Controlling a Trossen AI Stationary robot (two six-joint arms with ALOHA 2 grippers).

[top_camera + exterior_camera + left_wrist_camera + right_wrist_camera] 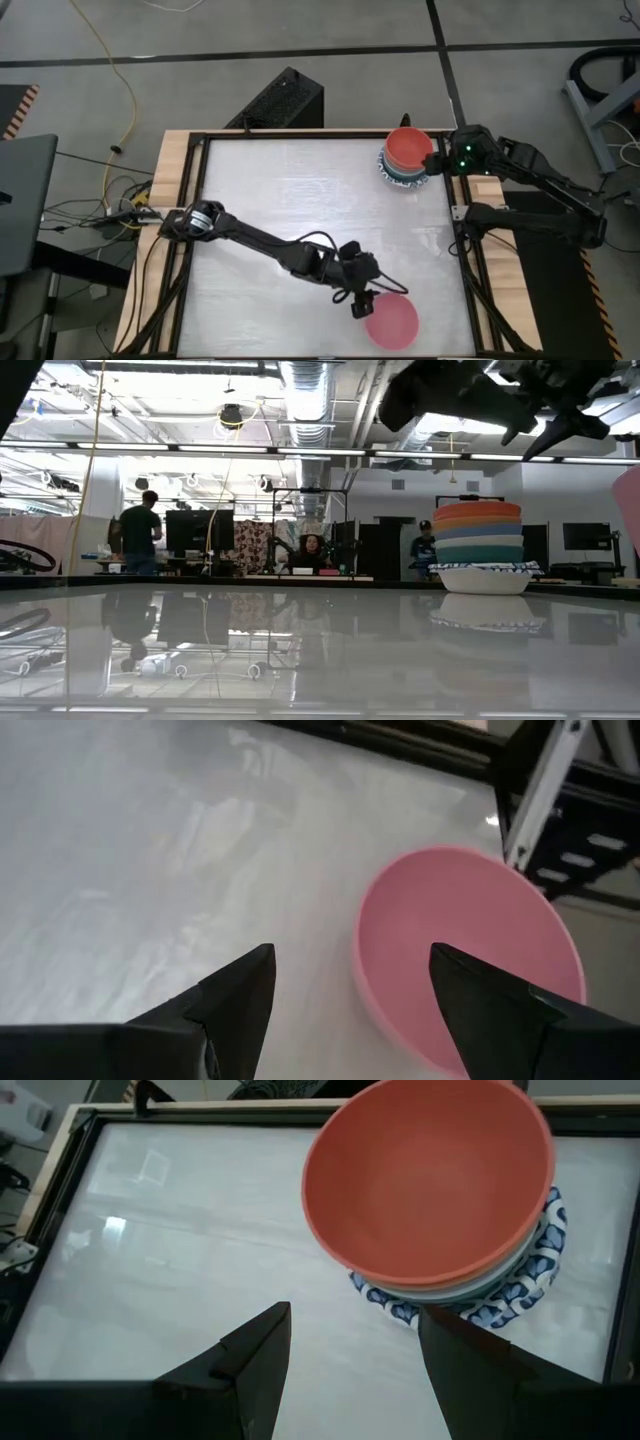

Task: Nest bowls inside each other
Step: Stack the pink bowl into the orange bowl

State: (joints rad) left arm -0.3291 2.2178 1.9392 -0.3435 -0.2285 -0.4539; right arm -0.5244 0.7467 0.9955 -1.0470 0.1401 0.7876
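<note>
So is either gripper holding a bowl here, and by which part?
Nothing is held. The left gripper is open beside the pink bowl; the right gripper is open by the stack.

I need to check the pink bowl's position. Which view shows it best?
The left wrist view: the pink bowl takes up its lower right part, just ahead of the open left gripper. High view shows it small; low view only an edge; right wrist view misses it.

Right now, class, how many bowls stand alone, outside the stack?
1: the pink bowl at the table's near edge, by the left gripper. The rest sit nested in the stack, far right corner.
</note>
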